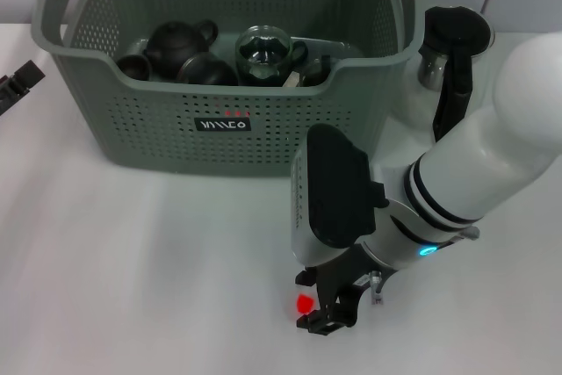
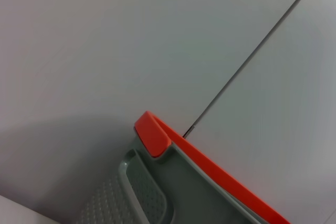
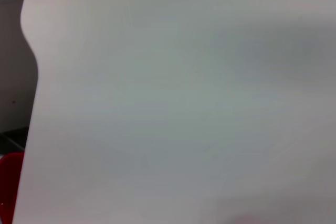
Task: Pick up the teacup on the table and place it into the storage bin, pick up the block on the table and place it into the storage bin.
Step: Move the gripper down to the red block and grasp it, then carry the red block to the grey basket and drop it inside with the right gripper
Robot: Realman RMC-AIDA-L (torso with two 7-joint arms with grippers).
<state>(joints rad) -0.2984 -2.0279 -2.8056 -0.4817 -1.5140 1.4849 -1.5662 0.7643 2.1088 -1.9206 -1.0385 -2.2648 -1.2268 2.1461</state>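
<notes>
In the head view, the right pincer [image 1: 327, 312] is being held low over the white tabletop [image 1: 149, 261], in front of the storage bin [image 1: 219, 120]. A small red block [image 1: 305, 304] is being seen just beside its fingertips; it is not clamped yet. Dark teaware and 1 glass cup [image 1: 262, 53] are lying inside the bin. The left pincer [image 1: 16, 85] is parked to the left of the bin, state not visible.

In the left wrist view, the bin's orange clip [image 2: 152, 134] is being shown.

In the right wrist view, mostly tabletop [image 3: 184, 103] is being shown.

1. White table [image 1: 132, 252] is filling most of the head view, evenly lit, with soft shadows lying on it.
2. Pale wall panels [image 2: 131, 40] are showing behind, a thin dark seam [image 2: 252, 56] running diagonally.
</notes>
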